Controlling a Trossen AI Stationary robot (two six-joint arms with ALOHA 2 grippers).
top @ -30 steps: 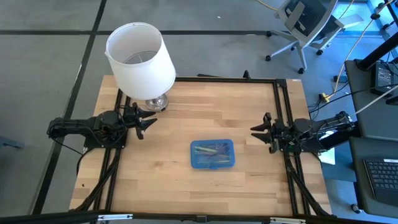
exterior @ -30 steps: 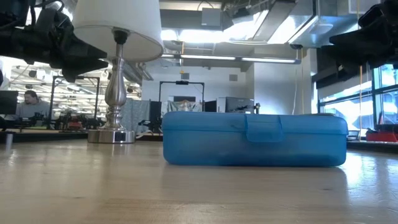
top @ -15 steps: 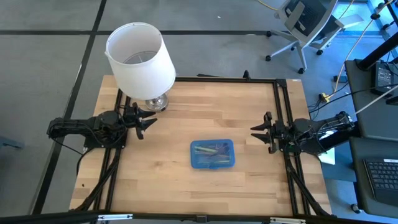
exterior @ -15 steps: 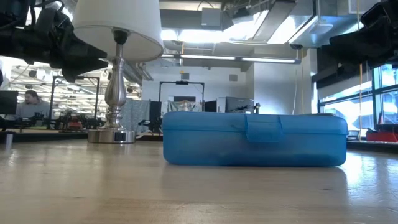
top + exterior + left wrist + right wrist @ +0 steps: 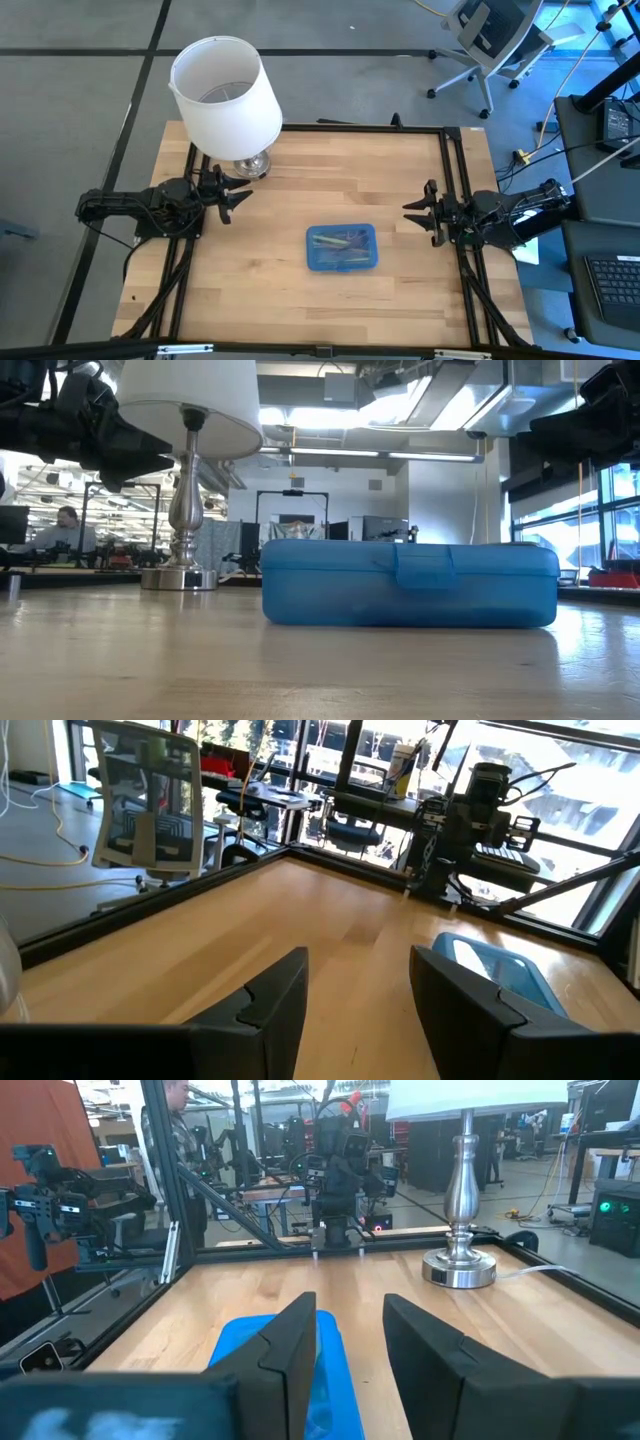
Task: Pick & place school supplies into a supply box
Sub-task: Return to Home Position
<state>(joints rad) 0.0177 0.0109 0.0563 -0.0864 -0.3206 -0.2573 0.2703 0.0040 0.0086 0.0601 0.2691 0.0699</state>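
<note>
Near the middle of the table (image 5: 300, 310) lies one blue box (image 5: 341, 247), lid shut, its clasp facing the low camera. Several pens (image 5: 338, 238) show faintly through the lid, too blurred to count. One lamp (image 5: 225, 92) with a white shade stands at the far left corner. Two arms wait at opposite edges: the left gripper (image 5: 238, 194) beside the lamp's base, the right gripper (image 5: 412, 213) to the right of the box, both well apart from it. Each wrist view shows two fingers (image 5: 272, 1005) spread, nothing between them. One person (image 5: 66, 528) sits in the room behind.
</note>
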